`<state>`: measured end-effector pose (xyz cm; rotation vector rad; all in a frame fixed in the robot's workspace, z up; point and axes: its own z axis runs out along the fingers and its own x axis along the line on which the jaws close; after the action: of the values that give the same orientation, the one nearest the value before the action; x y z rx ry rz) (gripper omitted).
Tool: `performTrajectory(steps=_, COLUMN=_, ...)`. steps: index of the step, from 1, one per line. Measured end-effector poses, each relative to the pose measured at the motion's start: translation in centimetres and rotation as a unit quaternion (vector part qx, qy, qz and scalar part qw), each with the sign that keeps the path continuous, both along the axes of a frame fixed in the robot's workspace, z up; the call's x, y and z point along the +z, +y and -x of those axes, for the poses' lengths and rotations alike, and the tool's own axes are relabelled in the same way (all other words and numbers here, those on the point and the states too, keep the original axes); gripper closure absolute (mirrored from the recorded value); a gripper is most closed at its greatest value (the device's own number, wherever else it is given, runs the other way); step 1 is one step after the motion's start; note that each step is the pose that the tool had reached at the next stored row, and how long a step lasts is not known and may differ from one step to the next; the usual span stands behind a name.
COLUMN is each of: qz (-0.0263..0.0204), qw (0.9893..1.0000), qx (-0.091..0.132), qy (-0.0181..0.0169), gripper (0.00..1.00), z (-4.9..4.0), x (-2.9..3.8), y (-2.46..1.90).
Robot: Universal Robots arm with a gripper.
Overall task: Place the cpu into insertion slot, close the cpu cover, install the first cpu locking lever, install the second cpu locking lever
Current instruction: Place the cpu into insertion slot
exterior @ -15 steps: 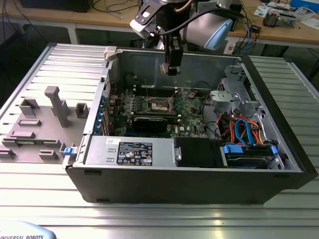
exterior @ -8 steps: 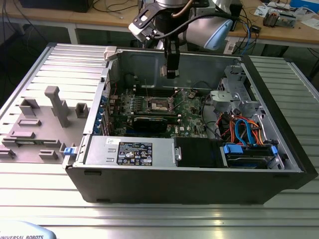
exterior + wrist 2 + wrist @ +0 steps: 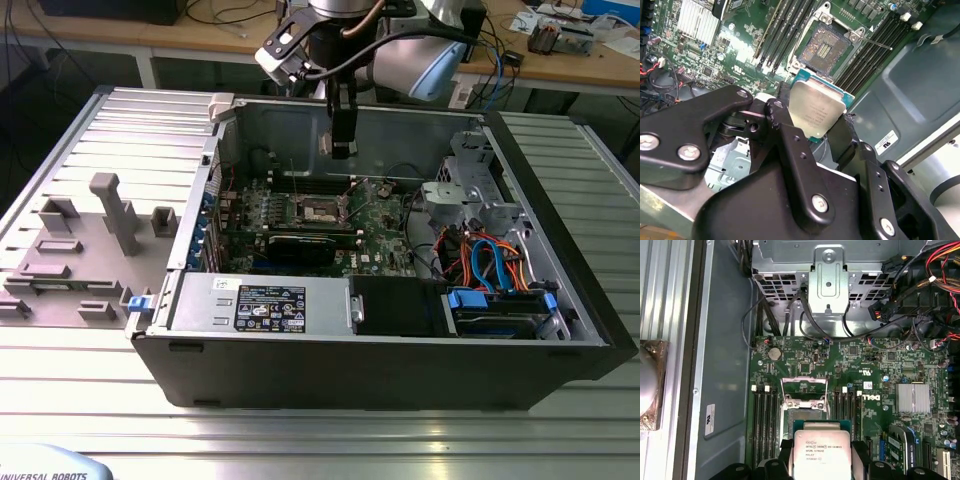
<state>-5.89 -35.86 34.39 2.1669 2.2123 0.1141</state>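
Above the open computer case (image 3: 300,372), high over the green board (image 3: 865,357): holding the cpu (image 3: 821,447) in the pincer (image 3: 821,454), clamped on two opposite edges. Hovering well apart from the insertion slot (image 3: 804,416), offset toward the case's back wall in the exterior view. Reads as step one, placing; not yet seated. Helped by the cpu cover (image 3: 804,402) already swung up, leaving the socket centre bare in the second wrist view.

Doing it well: keep the chip level, square its edges to the silver rim, check keying before lowering, then straight down. No sliding across the contacts, no pressing. Release only once flat inside the rim. Stay clear of the memory slots (image 3: 762,425) on both sides and of the raised cover.

Orientation: metal top facing up at both wrist cameras, contact side toward the board. Near-square, so no real long axis. Gripped along the line from one memory bank to the other, edges roughly parallel to the rim in the first wrist view. Keying corner: cannot tell.
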Motion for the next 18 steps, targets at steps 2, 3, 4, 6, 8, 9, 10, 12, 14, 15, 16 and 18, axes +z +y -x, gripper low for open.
performTrajectory(steps=2, qz=0.0, qw=1.0, qx=0.0, qy=0.0, gripper=0.46, z=0.0, x=0.0, y=0.0)
performTrajectory(steps=3, qz=0.0, qw=1.0, qx=0.0, qy=0.0, gripper=0.46, z=0.0, x=-0.01, y=0.0)
performTrajectory(steps=4, qz=0.0, qw=1.0, qx=0.0, qy=0.0, gripper=0.46, z=0.0, x=-0.01, y=0.0)
performTrajectory(steps=6, qz=0.0, qw=1.0, qx=0.0, qy=0.0, gripper=0.46, z=0.0, x=-0.02, y=0.0)
performTrajectory(steps=8, qz=-0.0001, qw=1.0, qx=0.0, qy=-0.0001, gripper=0.46, z=0.03, x=-0.06, y=0.0)
performTrajectory(steps=9, qz=-0.0001, qw=1.0, qx=0.0, qy=-0.0001, gripper=0.46, z=0.08, x=-0.09, y=0.0)
performTrajectory(steps=10, qz=0.0, qw=1.0, qx=0.0, qy=0.0, gripper=0.46, z=0.24, x=-0.13, y=0.0)
performTrajectory(steps=12, qz=-0.0001, qw=1.0, qx=0.0, qy=-0.0011, gripper=0.46, z=0.51, x=-0.26, y=0.02)
performTrajectory(steps=14, qz=0.0004, qw=1.0, qx=0.0, qy=-0.0024, gripper=0.46, z=0.78, x=-0.48, y=0.02)
performTrajectory(steps=15, qz=0.0006, qw=1.0, qx=0.0, qy=-0.0027, gripper=0.46, z=0.93, x=-0.61, y=0.04)
performTrajectory(steps=16, qz=0.0006, qw=1.0, qx=0.0, qy=-0.0029, gripper=0.46, z=1.07, x=-0.81, y=0.08)
performTrajectory(steps=18, qz=0.0006, qw=1.0, qx=0.0, qy=-0.0029, gripper=0.46, z=1.21, x=-1.25, y=0.23)
